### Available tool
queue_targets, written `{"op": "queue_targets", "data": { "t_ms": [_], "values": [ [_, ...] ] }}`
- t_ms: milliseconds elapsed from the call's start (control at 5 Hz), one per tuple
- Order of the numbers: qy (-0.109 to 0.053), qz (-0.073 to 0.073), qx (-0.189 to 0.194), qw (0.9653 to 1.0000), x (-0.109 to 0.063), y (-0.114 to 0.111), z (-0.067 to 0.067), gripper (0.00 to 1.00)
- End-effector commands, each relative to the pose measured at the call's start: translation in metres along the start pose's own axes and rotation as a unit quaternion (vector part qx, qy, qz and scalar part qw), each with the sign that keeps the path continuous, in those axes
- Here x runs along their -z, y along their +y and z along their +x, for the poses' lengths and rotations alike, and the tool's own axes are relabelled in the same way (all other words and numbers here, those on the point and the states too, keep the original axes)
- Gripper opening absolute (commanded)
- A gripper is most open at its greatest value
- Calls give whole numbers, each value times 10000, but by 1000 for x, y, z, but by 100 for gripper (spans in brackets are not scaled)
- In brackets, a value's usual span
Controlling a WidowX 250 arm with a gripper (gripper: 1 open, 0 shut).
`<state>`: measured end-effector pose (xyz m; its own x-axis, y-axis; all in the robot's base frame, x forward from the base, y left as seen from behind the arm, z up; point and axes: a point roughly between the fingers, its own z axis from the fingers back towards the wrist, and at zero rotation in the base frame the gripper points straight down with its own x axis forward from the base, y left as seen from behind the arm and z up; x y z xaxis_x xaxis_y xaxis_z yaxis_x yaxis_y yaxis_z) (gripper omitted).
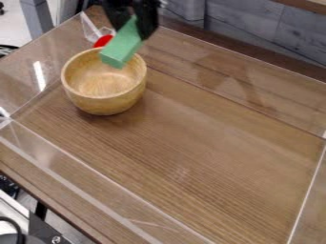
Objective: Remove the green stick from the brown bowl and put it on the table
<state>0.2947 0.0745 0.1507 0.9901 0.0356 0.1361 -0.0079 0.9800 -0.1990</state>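
One broad wood-grain table (204, 143) fills most of the view, hemmed by clear plastic walls (38, 157) along its edges. On its far left part sits the round brown bowl (105, 80), its tan inside bare. Above the bowl's far right rim hangs the dark gripper (132, 27), jaws clamped narrow on the upper end of the green stick (122, 47), which dangles tilted, its lower end just over the rim and clear of the bowl's floor. Smallest, a red and white object (102, 41) peeks out just behind the stick, at the bowl's far side.

The stick looks lifted out, so the placing is what remains, in my judgement. The risks lie there: held by one end and tilted, the bar could swing or slip in the jaws if carried fast; lowered too near, its free end could knock the rim or the red and white object; released from height, it could bounce back into the bowl or against the plastic wall.
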Motion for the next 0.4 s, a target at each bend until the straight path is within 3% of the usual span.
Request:
{"op": "queue_targets", "data": {
  "t_ms": [0,200],
  "values": [
    [-172,85,267,9995,-2,-26,-5,0],
    [-65,45,494,9987,15,-51,-13,0]
  ]
}}
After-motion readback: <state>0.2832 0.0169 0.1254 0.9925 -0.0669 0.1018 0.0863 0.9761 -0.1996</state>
